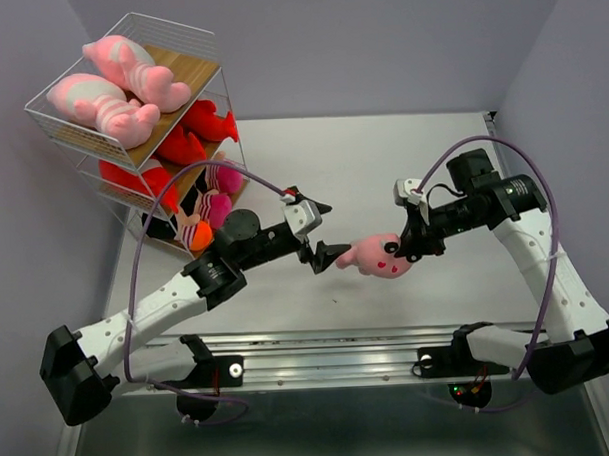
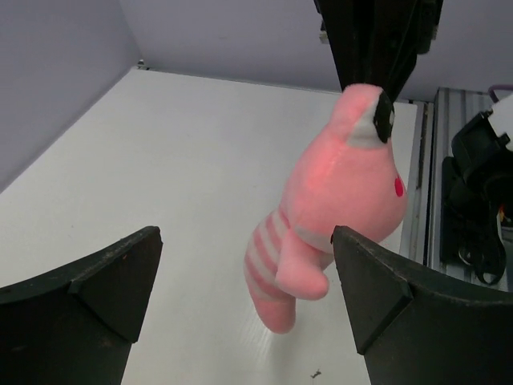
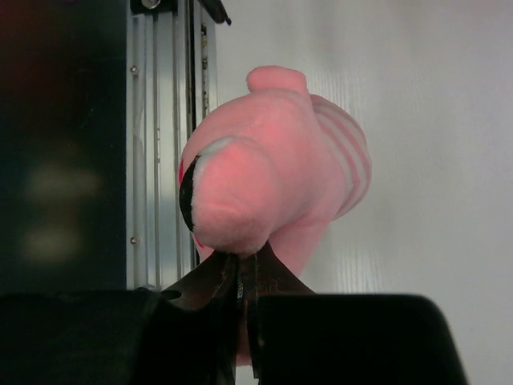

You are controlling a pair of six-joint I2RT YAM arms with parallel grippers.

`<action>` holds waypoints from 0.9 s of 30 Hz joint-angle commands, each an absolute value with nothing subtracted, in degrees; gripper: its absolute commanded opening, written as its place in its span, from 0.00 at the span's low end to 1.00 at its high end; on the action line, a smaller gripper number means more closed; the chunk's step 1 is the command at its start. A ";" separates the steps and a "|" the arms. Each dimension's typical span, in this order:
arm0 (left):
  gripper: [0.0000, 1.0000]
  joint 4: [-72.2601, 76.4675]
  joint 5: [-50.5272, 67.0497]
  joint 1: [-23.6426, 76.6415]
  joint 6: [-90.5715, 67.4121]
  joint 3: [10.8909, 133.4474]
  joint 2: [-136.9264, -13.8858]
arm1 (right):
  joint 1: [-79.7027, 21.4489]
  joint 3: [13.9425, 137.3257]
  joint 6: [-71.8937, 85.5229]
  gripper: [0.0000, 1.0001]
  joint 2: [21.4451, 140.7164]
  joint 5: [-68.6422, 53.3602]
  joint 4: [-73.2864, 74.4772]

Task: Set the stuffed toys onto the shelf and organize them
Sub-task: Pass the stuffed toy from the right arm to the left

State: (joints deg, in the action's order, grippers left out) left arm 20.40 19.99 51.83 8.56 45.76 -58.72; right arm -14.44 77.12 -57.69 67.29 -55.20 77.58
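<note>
A pink striped stuffed toy [image 1: 374,256] hangs above the middle of the table. My right gripper [image 1: 405,248] is shut on its head end. The right wrist view shows the jaws pinched together on a bit of the plush [image 3: 272,176]. My left gripper [image 1: 324,230] stands open just left of the toy. In the left wrist view the toy's striped lower body [image 2: 345,192] dangles between the wide-apart fingers [image 2: 385,289] without touching them. At the back left, the shelf [image 1: 167,21] holds two pink striped toys [image 1: 129,69] on top, red toys [image 1: 196,122] in the middle and dolls [image 1: 212,206] at the bottom.
A metal rail [image 1: 329,352] runs along the near edge between the arm bases. Purple walls close in the table on the left, back and right. A purple cable [image 1: 146,264] loops over the left arm, close to the shelf's front corner.
</note>
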 commanded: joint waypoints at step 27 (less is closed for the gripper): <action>0.63 24.78 53.97 51.59 -0.78 49.57 -71.63 | -28.83 79.45 -53.00 0.08 73.30 -60.12 76.47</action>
State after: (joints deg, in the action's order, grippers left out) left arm 19.46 54.46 50.46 2.74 46.89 -71.64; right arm -27.81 76.97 -55.07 72.99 -57.54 77.84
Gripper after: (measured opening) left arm 0.699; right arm 0.078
